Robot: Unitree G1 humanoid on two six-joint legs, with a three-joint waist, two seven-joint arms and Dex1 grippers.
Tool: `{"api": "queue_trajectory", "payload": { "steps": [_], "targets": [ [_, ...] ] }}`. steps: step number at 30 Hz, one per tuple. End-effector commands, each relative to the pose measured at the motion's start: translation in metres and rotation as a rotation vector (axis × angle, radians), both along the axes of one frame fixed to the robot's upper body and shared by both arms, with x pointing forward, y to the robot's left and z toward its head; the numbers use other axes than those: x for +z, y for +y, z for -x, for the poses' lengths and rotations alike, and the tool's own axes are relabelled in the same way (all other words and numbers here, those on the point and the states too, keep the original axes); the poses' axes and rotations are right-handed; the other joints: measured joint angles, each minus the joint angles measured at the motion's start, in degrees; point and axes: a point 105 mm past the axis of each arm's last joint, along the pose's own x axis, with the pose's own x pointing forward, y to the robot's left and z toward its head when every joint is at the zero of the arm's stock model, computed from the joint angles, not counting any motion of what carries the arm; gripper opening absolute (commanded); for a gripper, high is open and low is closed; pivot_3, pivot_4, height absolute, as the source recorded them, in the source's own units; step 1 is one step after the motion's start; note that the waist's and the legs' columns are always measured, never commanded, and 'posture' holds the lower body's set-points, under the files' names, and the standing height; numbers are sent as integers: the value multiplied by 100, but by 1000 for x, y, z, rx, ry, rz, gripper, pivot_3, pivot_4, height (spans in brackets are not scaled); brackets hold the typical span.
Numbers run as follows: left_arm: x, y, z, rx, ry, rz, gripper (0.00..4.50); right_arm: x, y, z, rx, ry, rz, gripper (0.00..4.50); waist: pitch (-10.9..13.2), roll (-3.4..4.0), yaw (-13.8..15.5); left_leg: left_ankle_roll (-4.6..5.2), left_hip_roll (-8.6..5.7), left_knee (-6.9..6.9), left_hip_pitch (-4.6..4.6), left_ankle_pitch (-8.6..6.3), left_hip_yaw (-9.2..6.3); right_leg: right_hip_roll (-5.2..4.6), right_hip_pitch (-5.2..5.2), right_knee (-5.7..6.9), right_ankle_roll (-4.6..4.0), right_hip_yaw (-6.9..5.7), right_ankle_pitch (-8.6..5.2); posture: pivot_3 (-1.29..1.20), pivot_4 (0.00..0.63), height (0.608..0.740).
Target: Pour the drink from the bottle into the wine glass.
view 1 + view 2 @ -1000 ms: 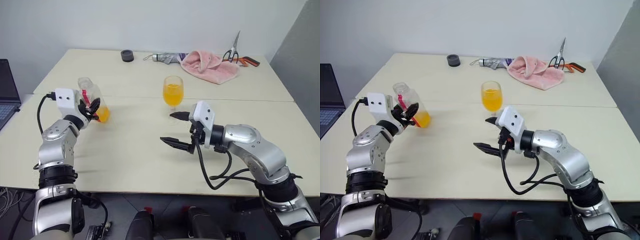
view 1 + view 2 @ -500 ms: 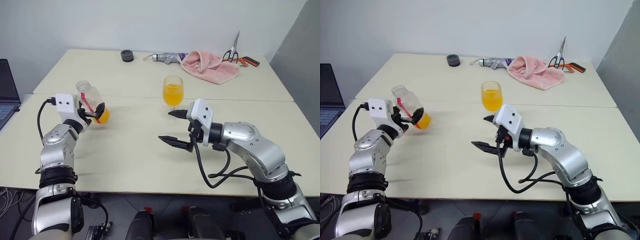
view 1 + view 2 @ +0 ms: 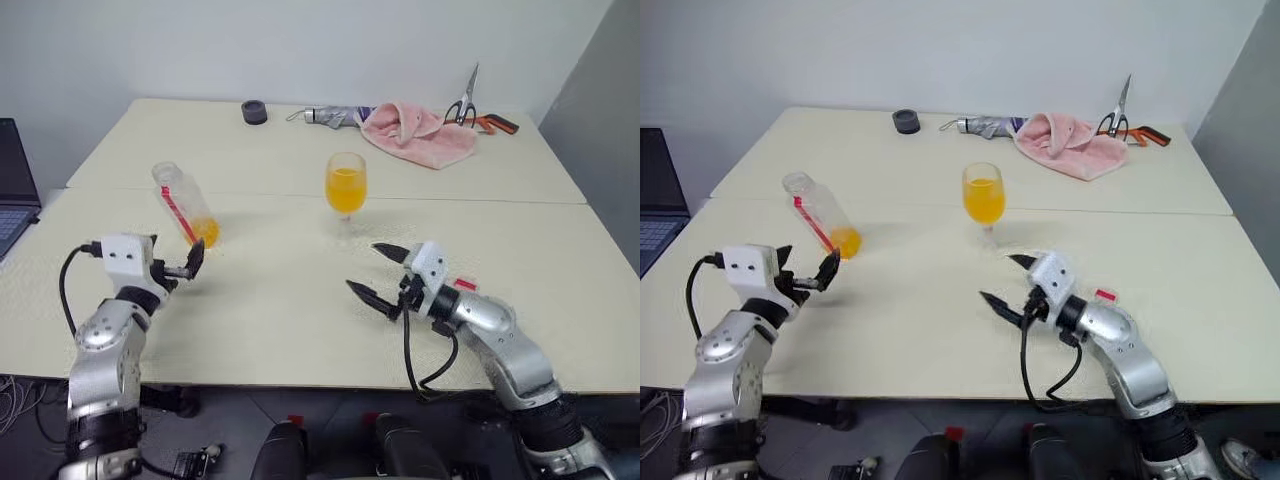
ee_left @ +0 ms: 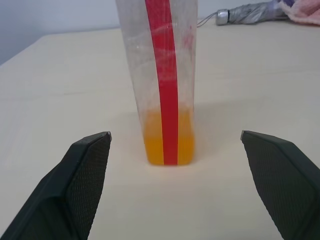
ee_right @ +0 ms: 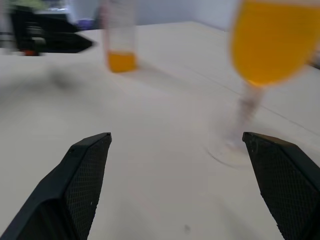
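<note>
The clear bottle (image 3: 184, 204) with a red stripe stands on the table, uncapped, with a little orange drink (image 4: 168, 144) at its bottom. My left gripper (image 3: 185, 268) is open just in front of it, with its fingers apart from the bottle and nothing between them. The wine glass (image 3: 346, 185) stands upright at the table's middle, its bowl more than half full of orange drink. My right gripper (image 3: 366, 268) hangs open and empty, low over the table in front of the glass and slightly to its right.
At the back of the table lie a pink towel (image 3: 415, 130), scissors (image 3: 465, 100), a folded grey umbrella (image 3: 330, 115) and a black tape roll (image 3: 255, 110). A laptop (image 3: 15, 185) sits at the left edge. A seam (image 3: 500, 200) runs across between two tabletops.
My left gripper opened, let go of the bottle and drew back and down; the bottle now stands alone. My right arm sank lower and shifted right, away from the glass.
</note>
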Motion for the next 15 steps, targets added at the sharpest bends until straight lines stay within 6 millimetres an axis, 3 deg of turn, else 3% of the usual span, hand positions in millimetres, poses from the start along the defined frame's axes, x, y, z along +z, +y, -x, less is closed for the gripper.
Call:
{"api": "queue_trajectory", "payload": {
  "steps": [1,15],
  "targets": [
    [13,-9,10,24,-57,-18,4451,-1,-31,-12,-186,15,-166,4500,0,0,-2,0,0,0,2,0,3,2,0,-1,0,3,0,0,150,740],
    [14,-16,25,57,-147,9,4451,3,-41,-34,-261,-103,-129,4500,1,2,-7,0,-8,-6,13,0,21,20,0,-3,0,16,-1,0,150,740]
  ]
}}
